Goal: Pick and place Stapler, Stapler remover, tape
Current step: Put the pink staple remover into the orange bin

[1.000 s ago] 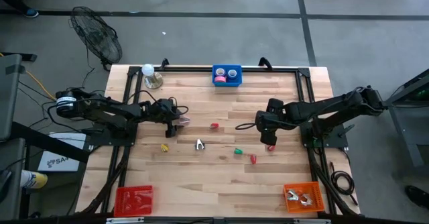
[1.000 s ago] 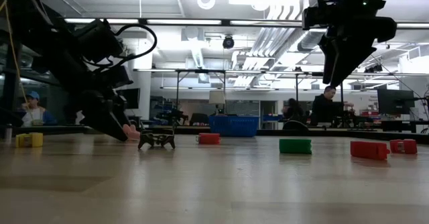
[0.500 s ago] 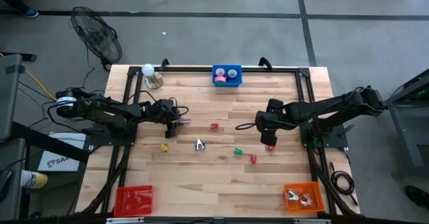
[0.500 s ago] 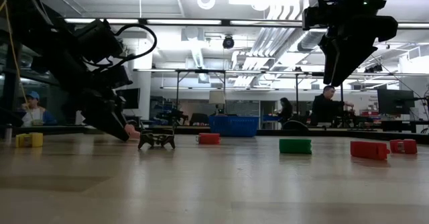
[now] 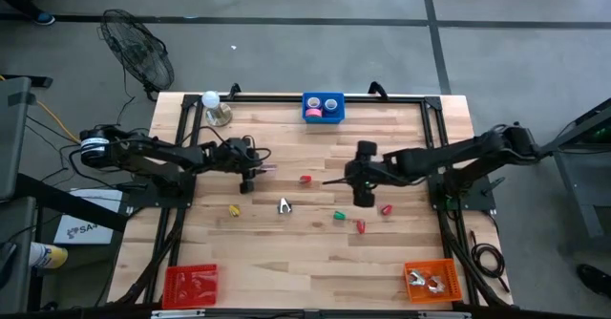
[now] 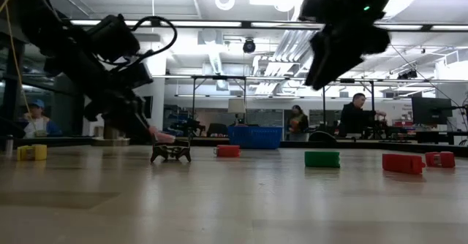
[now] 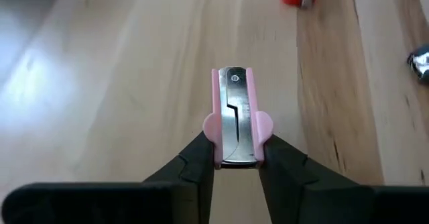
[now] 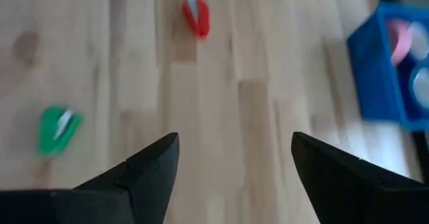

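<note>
My left gripper (image 7: 234, 147) is shut on a small pink staple remover over the table's left half (image 5: 262, 170); in the low view the staple remover hangs just above the wood. My right gripper (image 8: 234, 140) hovers open above the table's middle (image 5: 364, 193), holding nothing. Below and ahead of it lie a red stapler (image 8: 196, 16) and a green stapler (image 8: 59, 129). A staple remover (image 5: 284, 205) rests on the table. Tape rolls (image 5: 313, 113) sit in the blue bin (image 5: 323, 97) at the far edge. My left gripper pinches the pink staple remover's two long sides (image 7: 213, 127) between its two fingers, at the staple remover's near end. The fingers (image 7: 194, 163) slant down from the table's left, and the staple remover sticks out ahead in line with them. It is roughly level and lifted clear of the table.
A yellow stapler (image 5: 234, 209) and two more red staplers (image 5: 360, 226) (image 5: 386, 208) lie on the wood. A red tray (image 5: 191, 283) stands at the near left, an orange tray (image 5: 431, 279) with metal removers at the near right. A lamp (image 5: 216, 109) stands at the far left.
My left gripper has shut on the pink staple remover and raised it a little off the table, drifting slightly toward the right. My right gripper has moved toward the table's left edge, staying open and above the table.
</note>
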You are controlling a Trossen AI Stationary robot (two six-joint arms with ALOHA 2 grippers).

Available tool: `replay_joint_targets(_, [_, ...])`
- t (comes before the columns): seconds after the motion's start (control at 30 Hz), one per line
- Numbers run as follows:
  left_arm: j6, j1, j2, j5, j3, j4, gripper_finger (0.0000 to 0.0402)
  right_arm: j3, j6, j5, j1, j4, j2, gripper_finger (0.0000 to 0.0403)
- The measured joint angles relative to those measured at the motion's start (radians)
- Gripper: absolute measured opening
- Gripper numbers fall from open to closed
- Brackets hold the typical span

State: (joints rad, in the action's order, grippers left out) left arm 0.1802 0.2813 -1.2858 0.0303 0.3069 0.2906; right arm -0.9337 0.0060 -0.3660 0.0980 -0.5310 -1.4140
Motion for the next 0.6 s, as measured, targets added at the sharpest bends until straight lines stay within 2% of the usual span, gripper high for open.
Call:
replay_joint_targets(0.33, [0.054,0.000,0.000,0.002,0.092,0.002,0.0090,0.000,-0.261,-0.021,-0.066,0.475,-0.187,0.0279])
replay_joint_targets(0.6, [0.059,0.000,0.000,0.005,0.129,0.006,0.0090,0.000,-0.337,0.112,-0.140,0.802,-0.300,0.0280])
